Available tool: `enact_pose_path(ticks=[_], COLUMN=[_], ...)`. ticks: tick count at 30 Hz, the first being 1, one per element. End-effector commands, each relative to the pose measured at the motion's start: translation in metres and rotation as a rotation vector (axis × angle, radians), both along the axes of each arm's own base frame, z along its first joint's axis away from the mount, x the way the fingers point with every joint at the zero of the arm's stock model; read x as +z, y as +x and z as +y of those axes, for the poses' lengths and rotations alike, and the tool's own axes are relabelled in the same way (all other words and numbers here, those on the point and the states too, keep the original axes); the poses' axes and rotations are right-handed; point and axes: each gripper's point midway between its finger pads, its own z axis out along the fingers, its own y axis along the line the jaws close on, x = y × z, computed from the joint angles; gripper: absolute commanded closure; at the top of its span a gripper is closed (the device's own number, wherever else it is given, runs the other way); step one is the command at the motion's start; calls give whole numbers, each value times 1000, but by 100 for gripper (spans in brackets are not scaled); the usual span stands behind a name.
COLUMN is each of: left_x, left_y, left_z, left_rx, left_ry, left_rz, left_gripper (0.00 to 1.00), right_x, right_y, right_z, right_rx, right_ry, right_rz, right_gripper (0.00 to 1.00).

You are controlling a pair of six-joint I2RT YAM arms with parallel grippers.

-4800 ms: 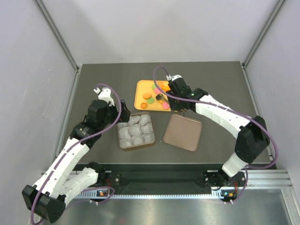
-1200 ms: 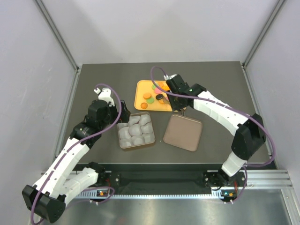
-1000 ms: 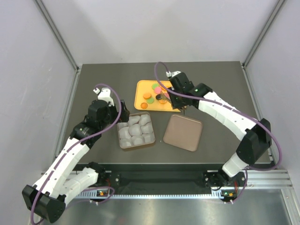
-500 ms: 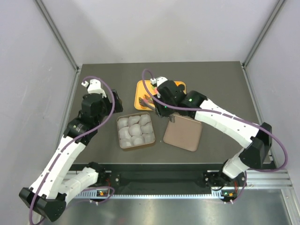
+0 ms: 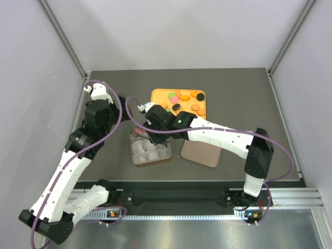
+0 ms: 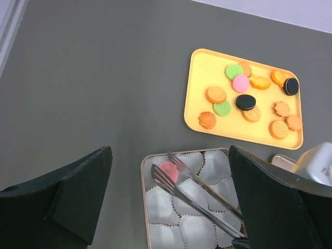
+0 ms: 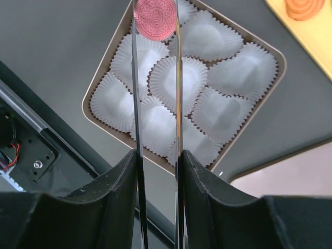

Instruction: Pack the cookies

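While the pink cookie [image 7: 155, 19] looks light and crumbly, the tongs [image 7: 136, 104] pinch its edges over a corner of the tin [image 7: 85, 106]; the right gripper [image 7: 157, 171] is clamped on the tongs. Other cookies [image 6: 216, 94] lie on the orange tray [image 6: 199, 67]. The left gripper [image 6: 170, 155] hangs spread wide. Frilly paper cups [image 7: 176, 78] could snag the blades.

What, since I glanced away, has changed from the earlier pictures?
The right gripper swung its tongs from the orange tray to over the tin, now carrying a pink cookie. The left gripper drew away, open. Tin, lid and tray stayed put.
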Motion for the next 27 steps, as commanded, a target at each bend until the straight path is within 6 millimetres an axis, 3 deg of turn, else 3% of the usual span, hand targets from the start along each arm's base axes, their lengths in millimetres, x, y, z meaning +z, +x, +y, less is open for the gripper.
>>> enact_pose_path(ticks=[1,12,27], left_x=[20,15,8], left_y=[-1,0,3], left_z=[7,5,1], left_rx=[22,15,-1], left_ry=[1,5,2], left_rz=[-44,-40,-31], left_gripper=[1,1,1], right_x=[30,4,-12], right_y=[1,-2,-2], right_z=[26,31,26], right_rx=[10,0,-33], right_ry=[122,102,95], right_rz=[-38,-11,-8], right_gripper=[70,70,69])
